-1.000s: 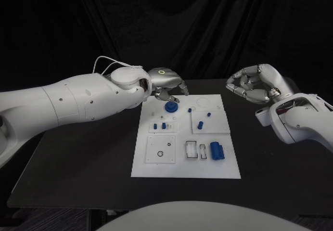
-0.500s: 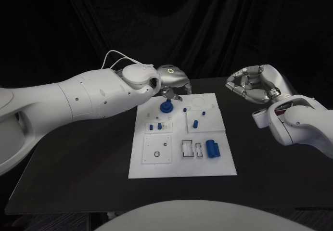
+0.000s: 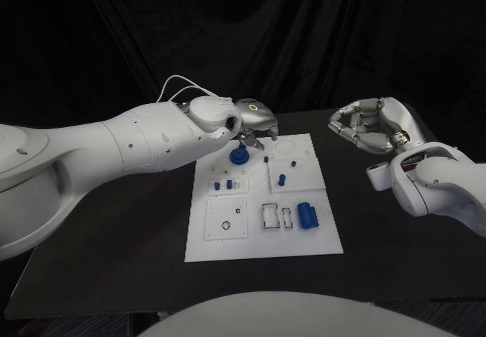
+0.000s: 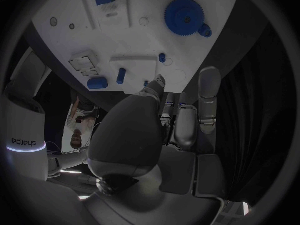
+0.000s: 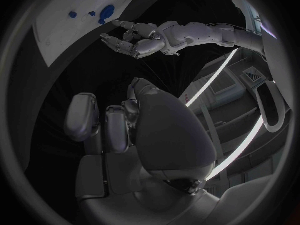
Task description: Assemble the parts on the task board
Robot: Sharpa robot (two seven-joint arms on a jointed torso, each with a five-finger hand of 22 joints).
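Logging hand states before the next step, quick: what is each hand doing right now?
Left hand: holds nothing, fingers apart to the right of the blue gear.
Right hand: fingers curled in, empty.

Task board (image 3: 265,237) lies mid-table (image 3: 121,232), long side running away from the robot. Gear (image 3: 239,156) sits at the board's far left corner, small pegs (image 3: 286,177) right of it. Cylinder (image 3: 307,215) lies nearer the robot on the right side, a square plate (image 3: 226,217) to its left. Left hand (image 3: 257,125) hangs over the middle of the far edge, right of the gear. Right hand (image 3: 366,125) is off the board, beyond its far right corner.
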